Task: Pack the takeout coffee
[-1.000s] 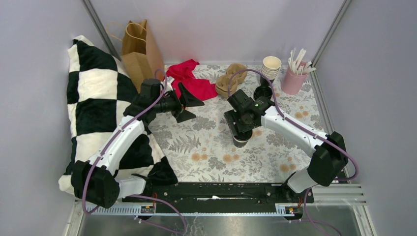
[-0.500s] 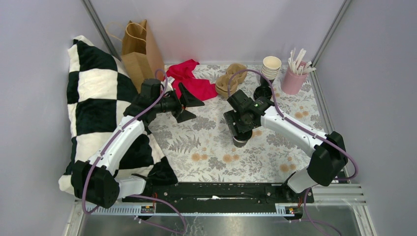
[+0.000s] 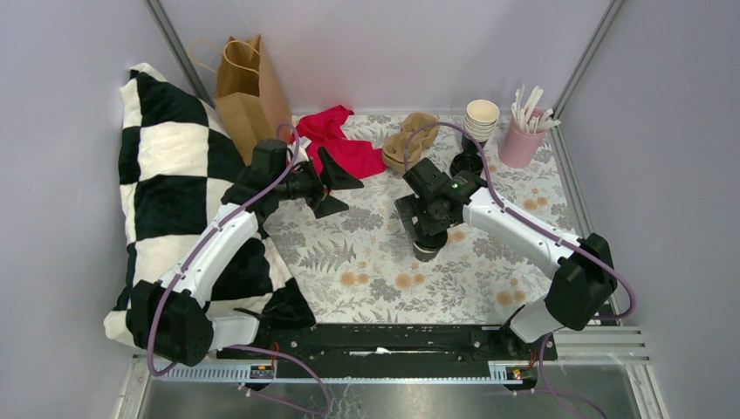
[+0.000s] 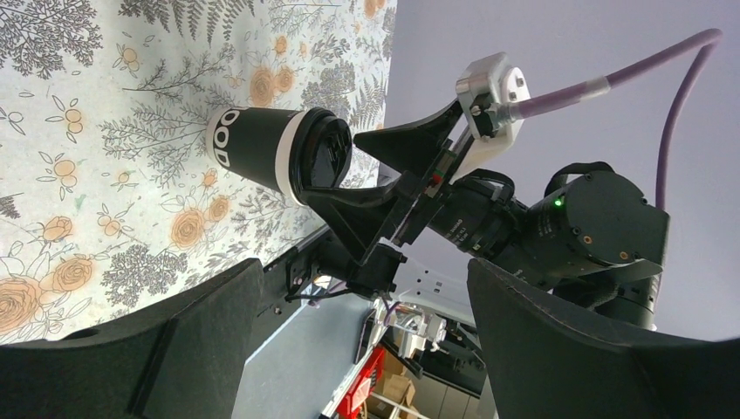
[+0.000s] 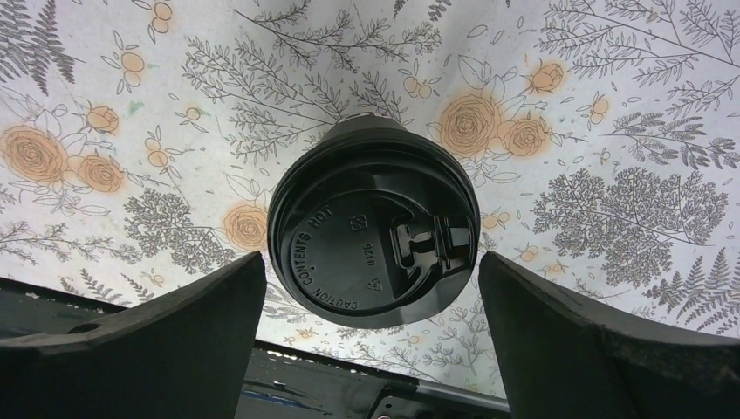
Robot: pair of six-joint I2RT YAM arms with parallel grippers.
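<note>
Counter [image 3: 366,271]: floral-print cover.

Coffee cup [image 3: 427,250]: upright on the counter, a little right of centre, directly beneath the right wrist. Black lid [image 5: 375,236] is seated on it. The left wrist view shows a dark body with white lettering and a cream band just under the lid [image 4: 318,161].

Right arm [image 3: 515,223]: reaches in from the near right corner, wrist pointing down over the cup. Right jaws: apart, one finger [image 5: 148,349] on each side of the lid. From the right wrist view the inner finger edges sit very close to the lid rim. Cannot tell whether they touch it.

Left arm [image 3: 222,240]: extends over the pillow edge toward the middle of the counter. Left jaws: apart, nothing between them, held above the counter just in front of the red cloth [image 3: 342,144]. Both fingers [image 4: 157,349] frame its camera's view of the cup and the right wrist.

Elsewhere:
- Brown paper bag [image 3: 249,87] stands at the back left, beside a black-and-white checked pillow [image 3: 166,175].
- Brown cardboard cup carrier [image 3: 406,144] lies at the back centre.
- Stack of lidless paper cups [image 3: 482,118] and a pink cup of white sticks [image 3: 522,140] stand at the back right.
- All are well apart from the coffee cup.
</note>
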